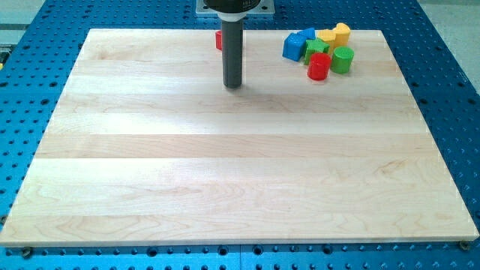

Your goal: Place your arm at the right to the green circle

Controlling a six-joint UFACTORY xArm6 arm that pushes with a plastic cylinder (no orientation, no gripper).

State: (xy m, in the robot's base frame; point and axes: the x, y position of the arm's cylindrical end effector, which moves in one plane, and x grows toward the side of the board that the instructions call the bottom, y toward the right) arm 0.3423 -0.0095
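Note:
The green circle (342, 59) is a green cylinder at the view's top right, at the right end of a tight cluster of blocks. Touching its left side is a red cylinder (319, 67). Behind them sit a green block (316, 49), a blue block (293, 46) with a second blue block (307, 34) behind it, a yellow block (326, 36) and another yellow block (341, 32). My tip (232, 85) rests on the board well to the left of the cluster, far from the green circle. A red block (218, 40) is partly hidden behind the rod.
The wooden board (225, 165) lies on a blue perforated table (450, 90). The arm's mount (235, 6) shows at the view's top centre. The cluster sits close to the board's top edge.

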